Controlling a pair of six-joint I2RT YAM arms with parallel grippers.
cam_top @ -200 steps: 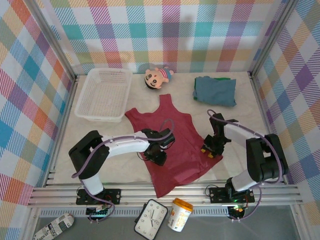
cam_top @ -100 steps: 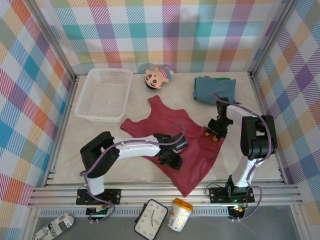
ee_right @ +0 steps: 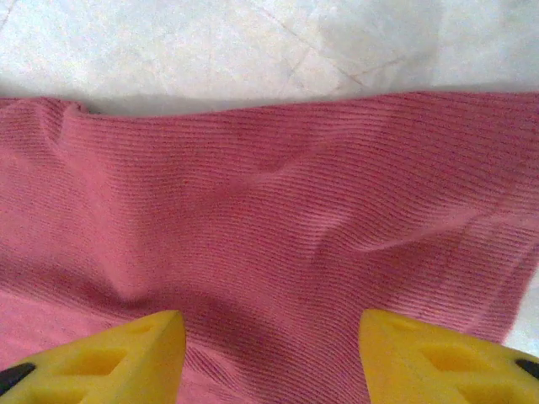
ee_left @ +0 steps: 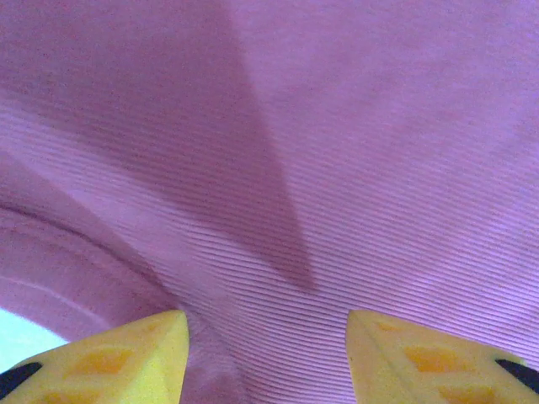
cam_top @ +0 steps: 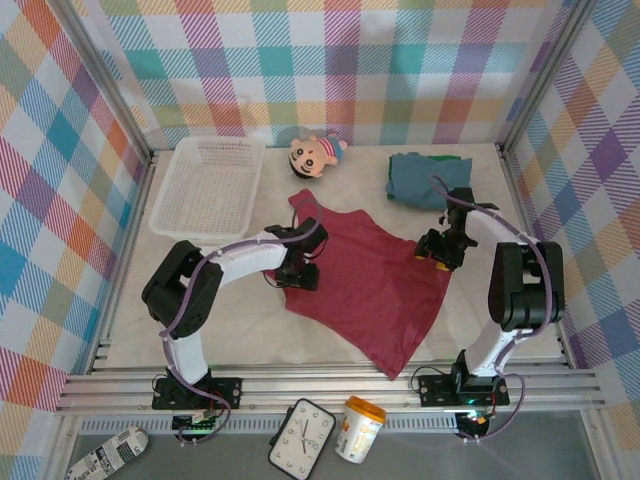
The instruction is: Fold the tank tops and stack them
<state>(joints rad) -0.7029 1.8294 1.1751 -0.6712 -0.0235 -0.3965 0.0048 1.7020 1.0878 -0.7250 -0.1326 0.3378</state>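
Observation:
The dark red tank top (cam_top: 365, 285) lies spread flat across the middle of the table, its hem toward the right. My left gripper (cam_top: 298, 268) sits low over its left side, jaws open, with ribbed red cloth (ee_left: 337, 168) lying flat under the fingertips (ee_left: 126, 353). My right gripper (cam_top: 441, 250) is at the top's right corner, also open, over the red cloth (ee_right: 269, 219) near its edge. A folded blue-grey tank top (cam_top: 428, 182) rests at the back right, with a green tank top (cam_top: 446, 157) peeking out beneath it.
A white mesh basket (cam_top: 207, 188) stands at the back left, and a doll (cam_top: 314, 157) lies beside it. A clock (cam_top: 302, 437) and a cup (cam_top: 360, 428) sit below the table's front rail. Checked walls close in three sides.
The red top has slid toward the back and been spread. My left gripper moved back and to the left; my right gripper moved toward the back. Both jaws have widened.

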